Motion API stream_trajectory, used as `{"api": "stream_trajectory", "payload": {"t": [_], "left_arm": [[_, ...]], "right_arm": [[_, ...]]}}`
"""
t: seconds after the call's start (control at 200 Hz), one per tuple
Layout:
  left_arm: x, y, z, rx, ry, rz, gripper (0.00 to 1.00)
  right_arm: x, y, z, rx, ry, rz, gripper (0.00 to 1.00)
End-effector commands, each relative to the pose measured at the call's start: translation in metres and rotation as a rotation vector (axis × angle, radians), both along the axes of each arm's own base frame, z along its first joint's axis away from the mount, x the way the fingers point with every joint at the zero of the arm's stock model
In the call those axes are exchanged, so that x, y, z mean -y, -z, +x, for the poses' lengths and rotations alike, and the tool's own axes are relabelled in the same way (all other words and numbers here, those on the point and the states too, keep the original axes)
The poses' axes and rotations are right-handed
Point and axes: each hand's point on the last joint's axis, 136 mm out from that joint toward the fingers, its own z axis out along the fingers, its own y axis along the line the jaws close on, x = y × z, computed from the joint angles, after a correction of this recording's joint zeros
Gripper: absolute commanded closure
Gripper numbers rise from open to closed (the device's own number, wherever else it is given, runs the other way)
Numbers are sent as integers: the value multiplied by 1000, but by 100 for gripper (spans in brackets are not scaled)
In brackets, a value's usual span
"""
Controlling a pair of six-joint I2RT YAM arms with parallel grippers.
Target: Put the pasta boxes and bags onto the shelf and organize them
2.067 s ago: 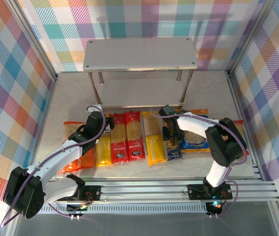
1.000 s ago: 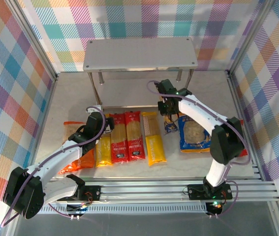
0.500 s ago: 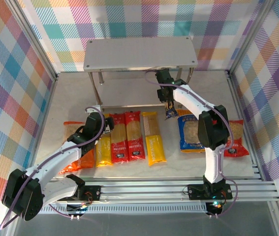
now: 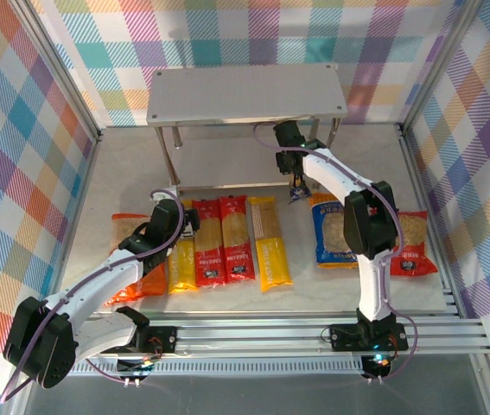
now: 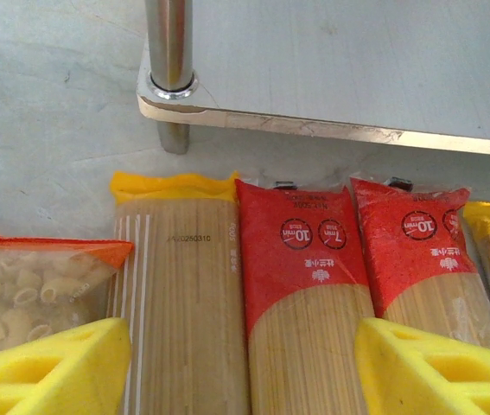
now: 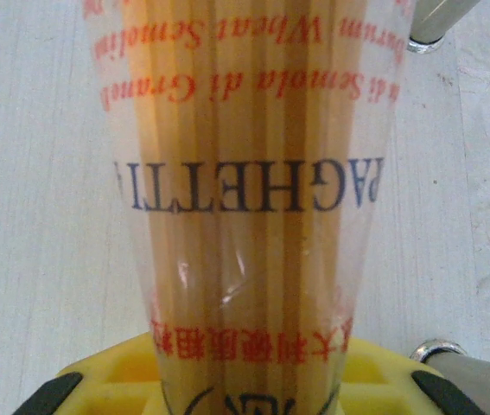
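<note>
The shelf (image 4: pixel 245 93) stands at twelve o'clock on the table (image 4: pixel 124 173), both grey boards bare as far as I can see, so the stocking has barely begun. Along the front of the table the goods lie side by side, long edges parallel, presumably so each can be taken on its own: the orange bag (image 4: pixel 128 259) out at nine o'clock, then a yellow pack (image 4: pixel 182 259), two red packs (image 4: pixel 209 242) and another yellow pack (image 4: pixel 270 242), with the blue bag (image 4: pixel 335 229) and red bag (image 4: pixel 413 242) toward three to four o'clock.

The right gripper (image 4: pixel 296 177) is stretched up toward one o'clock, pinched shut on one end of the dark spaghetti pack (image 6: pixel 245 199). It holds the pack lengthwise and pointing into the lower tier beside the right-hand legs, likely so the narrow pack slides in end first.

The left gripper (image 5: pixel 245 367) hangs with its jaws apart over the leftmost yellow and red packs, gripping nothing, probably waiting its turn.

Two seconds back the dark pack lay on the table between the yellow pack and the blue bag. Now it is up at the shelf front, while the left arm has not budged.
</note>
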Motion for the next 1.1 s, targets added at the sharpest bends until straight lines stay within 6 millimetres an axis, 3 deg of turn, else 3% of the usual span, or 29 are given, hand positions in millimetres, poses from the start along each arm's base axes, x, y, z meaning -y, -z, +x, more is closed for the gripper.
{"api": "stream_trajectory", "payload": {"t": [0.0, 0.285, 0.425, 0.56, 0.64, 0.84, 1.095], "left_arm": [[-2, 5, -5, -11, -5, 21, 31], [-1, 9, -4, -26, 0, 22, 30], [-1, 10, -5, -32, 0, 26, 30], [-2, 11, -6, -35, 0, 28, 30], [-3, 11, -6, -35, -2, 29, 30], [-4, 10, -7, -30, -5, 31, 30], [-4, 20, -9, -52, -2, 40, 31]], "right_arm": [[-4, -8, 32, 114, 40, 45, 78], [-2, 15, 37, 76, 61, 48, 49], [0, 19, 36, 66, 71, 47, 44], [4, 18, 35, 67, 85, 44, 32], [7, 11, 33, 78, 88, 44, 23], [13, -17, 20, 131, 88, 67, 20], [16, -50, -28, 151, 45, 139, 19]]}}
